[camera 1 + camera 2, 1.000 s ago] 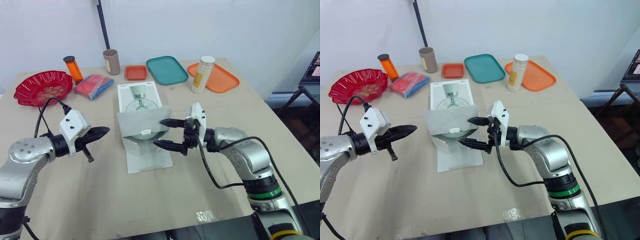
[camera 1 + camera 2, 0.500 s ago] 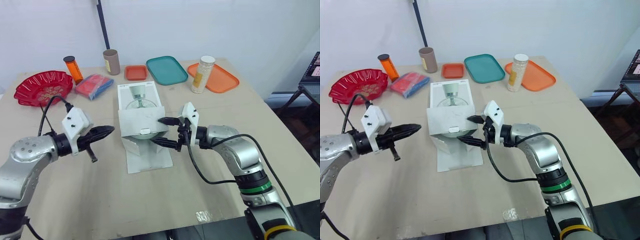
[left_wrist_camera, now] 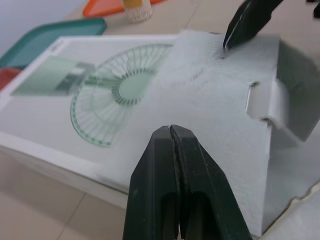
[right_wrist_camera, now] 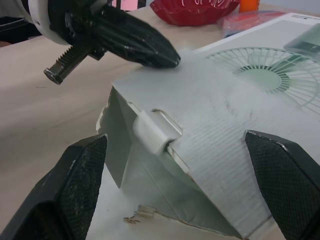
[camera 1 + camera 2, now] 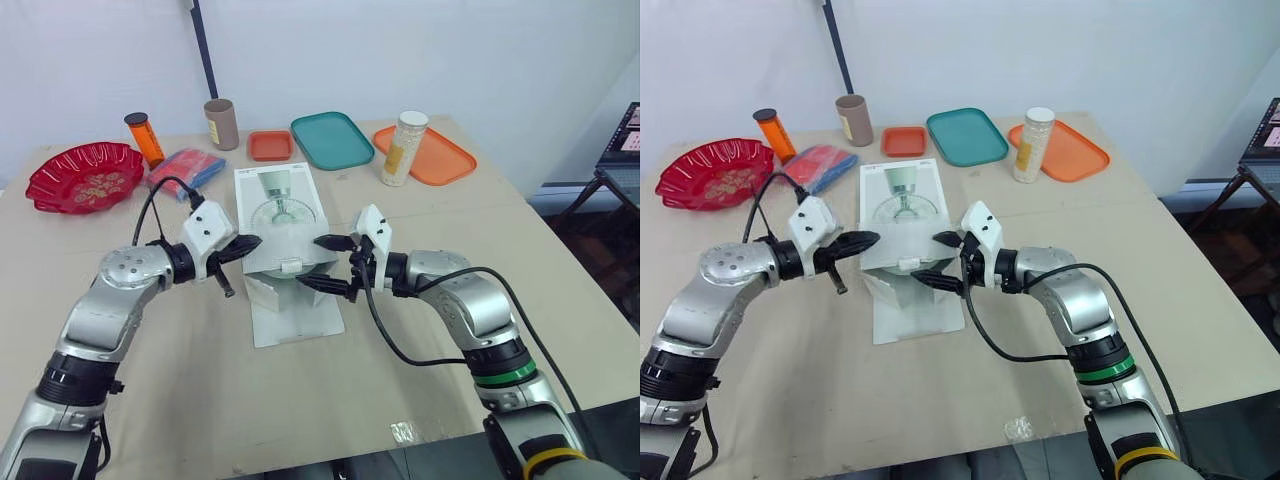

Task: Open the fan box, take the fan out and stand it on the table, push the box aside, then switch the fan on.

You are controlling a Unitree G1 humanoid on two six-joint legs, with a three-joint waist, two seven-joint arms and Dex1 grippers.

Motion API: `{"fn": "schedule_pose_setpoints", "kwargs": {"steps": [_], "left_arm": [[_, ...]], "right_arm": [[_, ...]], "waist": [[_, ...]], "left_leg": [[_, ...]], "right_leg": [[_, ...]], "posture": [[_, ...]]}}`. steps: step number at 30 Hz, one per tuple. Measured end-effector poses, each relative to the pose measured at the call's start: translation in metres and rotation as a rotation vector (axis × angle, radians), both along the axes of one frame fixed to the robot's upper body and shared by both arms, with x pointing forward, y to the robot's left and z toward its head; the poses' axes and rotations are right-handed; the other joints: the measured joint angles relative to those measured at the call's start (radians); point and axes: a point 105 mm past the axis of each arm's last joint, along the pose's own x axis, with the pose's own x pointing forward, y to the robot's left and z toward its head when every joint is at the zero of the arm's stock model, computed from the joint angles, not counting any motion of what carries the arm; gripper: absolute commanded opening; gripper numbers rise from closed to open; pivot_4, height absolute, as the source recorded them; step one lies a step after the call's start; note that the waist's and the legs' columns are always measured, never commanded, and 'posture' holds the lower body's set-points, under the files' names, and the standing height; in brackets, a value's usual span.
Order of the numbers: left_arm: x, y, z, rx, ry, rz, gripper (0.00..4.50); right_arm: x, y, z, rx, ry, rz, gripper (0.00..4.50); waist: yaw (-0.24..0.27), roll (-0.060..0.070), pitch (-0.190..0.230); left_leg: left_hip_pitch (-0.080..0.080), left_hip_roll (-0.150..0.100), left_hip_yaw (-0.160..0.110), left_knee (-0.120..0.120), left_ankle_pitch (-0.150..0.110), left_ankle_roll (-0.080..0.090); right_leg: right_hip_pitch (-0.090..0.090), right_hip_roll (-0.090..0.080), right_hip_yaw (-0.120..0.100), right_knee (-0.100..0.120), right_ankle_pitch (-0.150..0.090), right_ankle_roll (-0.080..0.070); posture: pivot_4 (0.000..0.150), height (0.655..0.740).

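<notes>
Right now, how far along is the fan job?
Done: the box is open, its flap lifted back over the top. In hand: the left gripper, jaws shut, has its tip at one flap corner; the right gripper, jaws open, is around the flap's other side. Left: stand the fan on the table, push the box aside, switch it on.

Closed left hand (image 5: 251, 243) faces the spread right hand (image 5: 312, 262).
</notes>
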Motion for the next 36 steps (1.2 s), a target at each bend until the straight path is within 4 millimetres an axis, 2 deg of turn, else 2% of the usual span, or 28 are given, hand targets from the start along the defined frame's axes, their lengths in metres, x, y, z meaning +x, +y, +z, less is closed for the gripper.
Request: {"fn": "schedule_pose_setpoints", "kwargs": {"steps": [6, 10, 14, 25, 28, 30, 31, 32, 36], "left_arm": [[0.005, -0.005, 0.0, -0.01, -0.024, -0.007, 0.09], [0.005, -0.01, 0.0, -0.009, -0.034, -0.017, 0.09], [0.006, -0.014, -0.001, -0.027, -0.031, -0.022, 0.09], [0.005, -0.016, -0.001, -0.031, -0.027, -0.031, 0.09], [0.005, -0.017, -0.002, -0.031, -0.025, -0.034, 0.0], [0.005, -0.017, -0.002, -0.031, -0.025, -0.034, 0.0], [0.005, -0.017, -0.002, -0.031, -0.025, -0.034, 0.0], [0.005, -0.017, -0.002, -0.031, -0.025, -0.035, 0.0], [0.004, -0.017, -0.002, -0.031, -0.024, -0.036, 0.0]], "right_arm": [[-0.001, 0.0, 0.006, 0.006, 0.011, -0.011, 4.5], [-0.006, 0.002, 0.022, 0.027, -0.024, -0.003, 4.5], [-0.01, -0.002, 0.031, 0.017, -0.058, -0.009, 4.5], [-0.026, -0.012, 0.022, -0.089, -0.147, -0.008, 4.5], [-0.031, -0.008, 0.02, -0.104, -0.172, 0.01, 3.75], [-0.033, -0.008, 0.02, -0.112, -0.181, 0.014, 2.8], [-0.033, -0.008, 0.021, -0.115, -0.184, 0.017, 2.52], [-0.036, -0.006, 0.02, -0.13, -0.197, 0.03, 1.86], [-0.041, -0.007, 0.012, -0.206, -0.247, 0.06, 0.34]], "waist": [[0.0, 0.0, 0.0], [0.001, 0.0, 0.0], [0.001, 0.0, 0.0], [0.001, 0.0, 0.0], [0.001, 0.0, 0.0], [0.001, 0.0, 0.0], [0.001, 0.0, 0.0], [0.001, 0.0, 0.0], [0.002, 0.0, 0.0]], "left_leg": [[0.0, 0.0, 0.0, 0.0, 0.0, 0.0], [0.0, 0.0, 0.0, 0.0, 0.0, 0.0], [-0.001, 0.0, 0.0, 0.0, 0.0, 0.0], [-0.001, 0.0, 0.0, 0.0, 0.0, 0.0], [-0.001, 0.0, 0.0, 0.0, 0.0, 0.0], [-0.001, 0.0, 0.0, 0.001, 0.0, 0.0], [-0.001, 0.0, 0.0, 0.001, 0.0, 0.0], [-0.001, 0.0, 0.0, 0.001, 0.0, 0.0], [-0.001, 0.0, 0.0, 0.001, 0.0, 0.0]], "right_leg": [[0.0, 0.0, 0.0, 0.0, 0.0, 0.0], [0.0, 0.0, 0.0, 0.0, 0.0, 0.0], [0.0, 0.0, 0.0, 0.0, 0.0, 0.0], [0.0, 0.0, 0.0, 0.0, 0.0, 0.0], [0.0, 0.0, 0.0, 0.0, 0.0, 0.0], [0.0, 0.0, 0.0, 0.0, 0.0, 0.0], [0.0, 0.0, 0.0, 0.0, 0.0, 0.0], [0.0, 0.0, 0.0, 0.0, 0.0, 0.0], [0.0, 0.0, 0.0, 0.0, 0.0, 0.0]], "posture": [[0.15, 0.74], [0.15, 0.74], [0.15, 0.74], [0.15, 0.74], [0.15, 0.74], [0.15, 0.74], [0.15, 0.74], [0.15, 0.74], [0.15, 0.74]]}}
